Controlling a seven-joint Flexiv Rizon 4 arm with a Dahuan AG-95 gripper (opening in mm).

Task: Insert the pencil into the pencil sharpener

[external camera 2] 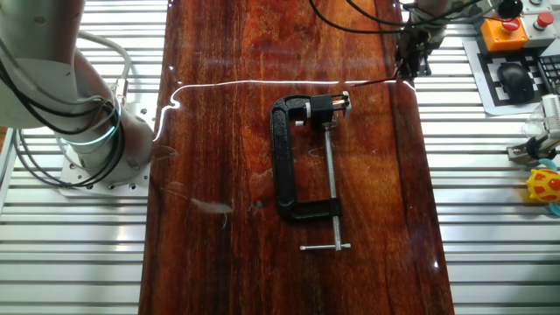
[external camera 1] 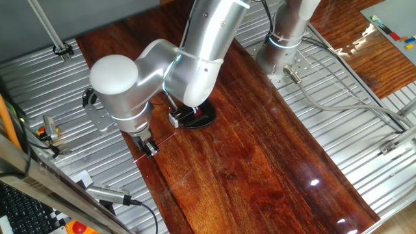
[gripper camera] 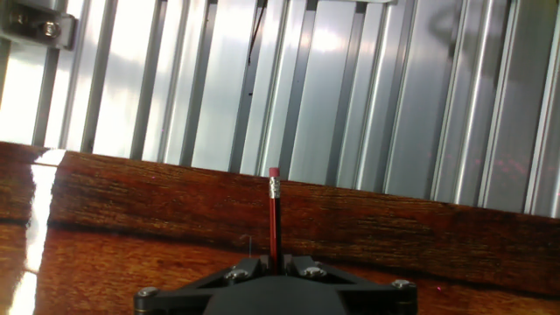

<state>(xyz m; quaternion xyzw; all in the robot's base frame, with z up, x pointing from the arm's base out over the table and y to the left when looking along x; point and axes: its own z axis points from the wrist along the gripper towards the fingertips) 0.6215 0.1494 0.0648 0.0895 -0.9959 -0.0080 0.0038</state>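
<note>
My gripper (gripper camera: 273, 260) is shut on the thin red pencil (gripper camera: 273, 219), which sticks out ahead of the fingers with its eraser end farthest from the hand. In one fixed view the gripper (external camera 1: 151, 148) is low over the left edge of the wooden board, and the pencil (external camera 1: 166, 140) lies roughly level, one end toward the pencil sharpener (external camera 1: 174, 120). The sharpener is a small silvery-white block (external camera 2: 339, 102) held at the jaw of the black clamp. In the other fixed view the gripper (external camera 2: 409, 61) is to the upper right of the sharpener and apart from it.
The black C-clamp (external camera 2: 306, 157) with a steel screw lies in the middle of the dark wooden board (external camera 2: 219, 219). Ribbed aluminium table (gripper camera: 350, 105) lies beyond the board's edge. The robot base (external camera 2: 96, 140), cables, an orange button box (external camera 2: 507, 31) and a yellow toy (external camera 2: 544, 186) stand around the board.
</note>
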